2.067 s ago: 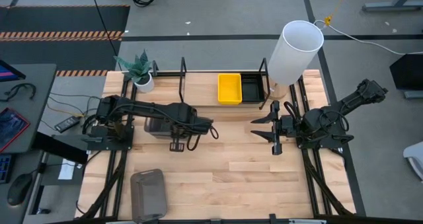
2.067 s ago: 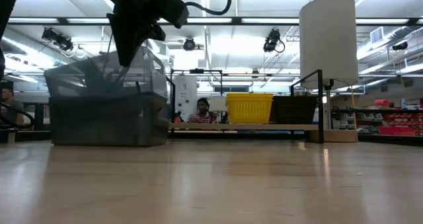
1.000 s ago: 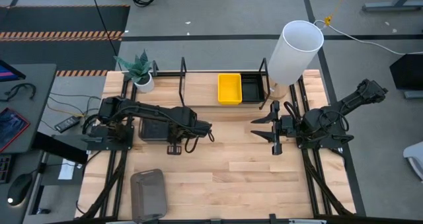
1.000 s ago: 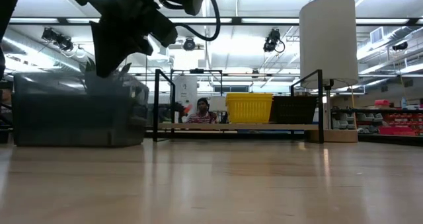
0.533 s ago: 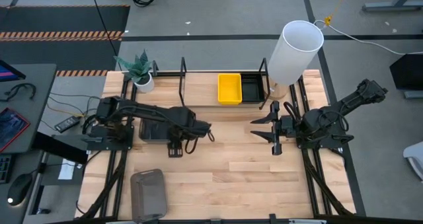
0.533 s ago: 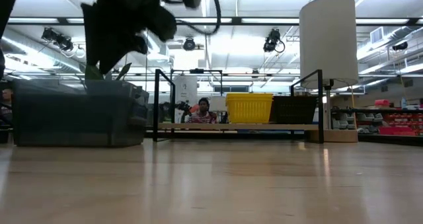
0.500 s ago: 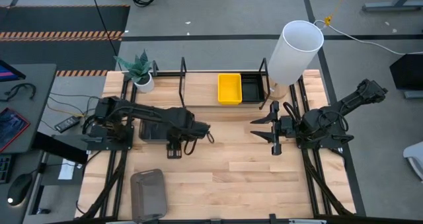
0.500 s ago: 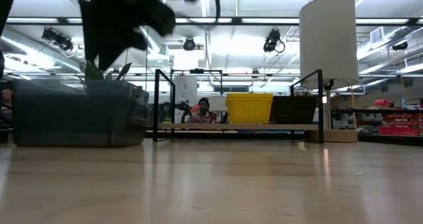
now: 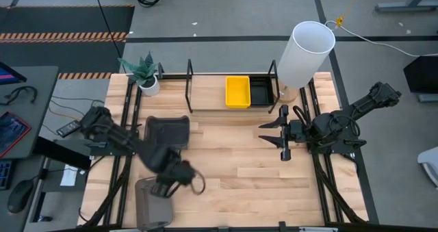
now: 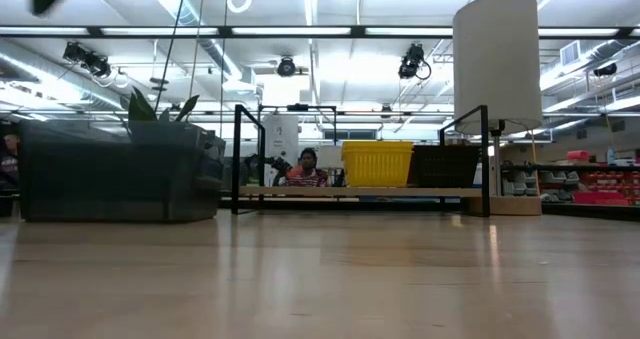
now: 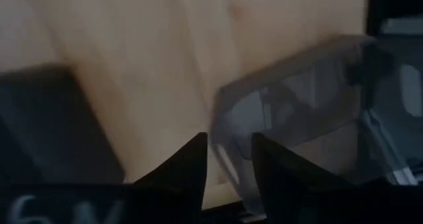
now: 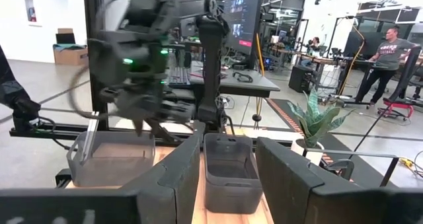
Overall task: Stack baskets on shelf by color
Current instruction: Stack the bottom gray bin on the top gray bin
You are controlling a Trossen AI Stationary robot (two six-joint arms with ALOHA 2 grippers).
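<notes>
A smoky grey basket (image 9: 168,131) rests on its base on the table, just in front of the shelf's (image 9: 205,110) left part. Its place in the low view is at the left (image 10: 120,174). A second grey basket (image 9: 152,204) lies at the near edge. My left gripper (image 9: 164,189) hovers over this basket's far rim. It is open, with the rim (image 11: 228,154) showing below the gap. A yellow basket (image 9: 237,92) and a black basket (image 9: 260,92) sit side by side on the shelf. My right gripper (image 9: 282,133) waits open at the table's right.
A tall white cylinder (image 9: 306,50) stands at the shelf's right end. A potted plant (image 9: 145,73) sits at the far left corner. Bare wood lies between the two arms. People show in the room beyond the table.
My left gripper has left the grey basket by the shelf, risen and swung toward the table's near edge, over the other grey basket. The basket by the shelf was tilted and now sits flat, a little further left.
</notes>
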